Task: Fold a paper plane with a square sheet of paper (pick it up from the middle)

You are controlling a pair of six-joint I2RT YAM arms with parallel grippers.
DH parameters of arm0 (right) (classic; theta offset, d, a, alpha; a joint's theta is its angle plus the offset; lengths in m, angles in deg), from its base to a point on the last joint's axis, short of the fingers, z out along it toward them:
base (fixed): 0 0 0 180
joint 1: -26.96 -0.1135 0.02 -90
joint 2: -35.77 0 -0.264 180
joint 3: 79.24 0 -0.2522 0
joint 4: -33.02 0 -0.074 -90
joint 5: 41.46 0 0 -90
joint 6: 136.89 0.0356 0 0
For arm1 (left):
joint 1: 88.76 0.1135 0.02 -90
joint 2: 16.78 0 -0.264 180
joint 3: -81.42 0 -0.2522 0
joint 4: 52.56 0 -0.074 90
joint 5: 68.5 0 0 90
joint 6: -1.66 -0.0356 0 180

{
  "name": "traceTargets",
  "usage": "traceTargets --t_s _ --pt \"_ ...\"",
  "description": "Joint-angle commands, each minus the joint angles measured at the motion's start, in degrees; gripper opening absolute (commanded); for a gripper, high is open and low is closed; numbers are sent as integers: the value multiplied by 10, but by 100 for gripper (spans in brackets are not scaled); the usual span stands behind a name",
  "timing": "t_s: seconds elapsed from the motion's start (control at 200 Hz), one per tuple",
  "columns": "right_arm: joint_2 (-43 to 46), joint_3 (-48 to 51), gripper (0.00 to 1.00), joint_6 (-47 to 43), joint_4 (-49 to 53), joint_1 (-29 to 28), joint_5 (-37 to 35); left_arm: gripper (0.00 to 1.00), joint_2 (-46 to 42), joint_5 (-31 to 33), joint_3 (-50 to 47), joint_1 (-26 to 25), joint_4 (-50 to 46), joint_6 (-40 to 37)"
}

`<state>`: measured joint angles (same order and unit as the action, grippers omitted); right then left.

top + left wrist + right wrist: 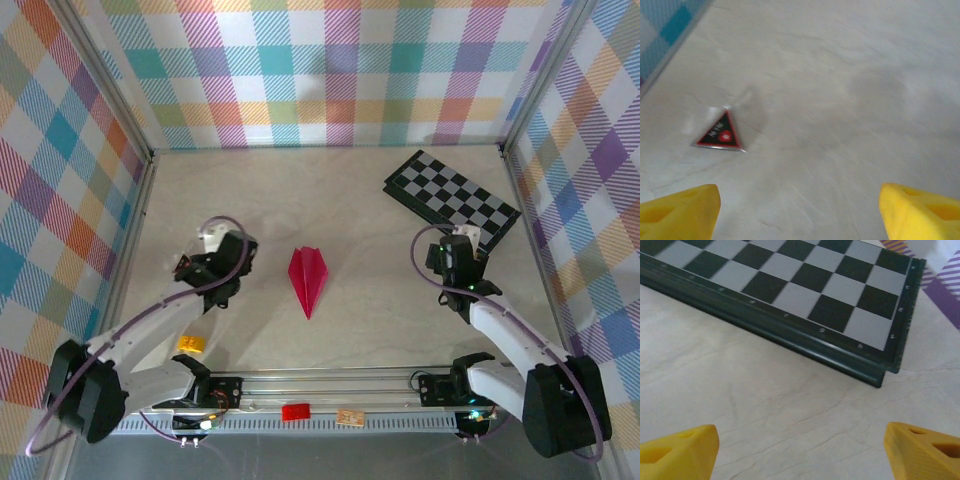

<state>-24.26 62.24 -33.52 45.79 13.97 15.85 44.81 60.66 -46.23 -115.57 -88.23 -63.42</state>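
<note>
Centrally, the paper plane lies flat on the worktop, bare surface all round it. My left jaws and right jaws, well apart from it, gape empty; the right jaws face the near edge of the checkerboard.

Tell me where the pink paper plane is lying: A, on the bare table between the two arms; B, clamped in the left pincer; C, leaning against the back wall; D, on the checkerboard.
A: the paper plane lies flat on the table, central in the top view and clear of the checkerboard.
</note>
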Motion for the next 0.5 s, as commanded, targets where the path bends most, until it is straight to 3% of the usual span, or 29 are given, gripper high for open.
traceTargets --t_s 0.0,0.155,0.32,0.49 --pt "-38 20 86 -72 -158 28 40 83 -33 11 -62 61 159 -76" --pt "-136 -1 86 -100 -228 50 105 84 -24 -7 -118 127 294 -95" --pt "-188 7 87 -142 -369 63 185 87 70 -6 -130 131 444 -203" --pt "-262 25 87 -143 -490 85 242 90 183 -51 -155 138 627 -267"
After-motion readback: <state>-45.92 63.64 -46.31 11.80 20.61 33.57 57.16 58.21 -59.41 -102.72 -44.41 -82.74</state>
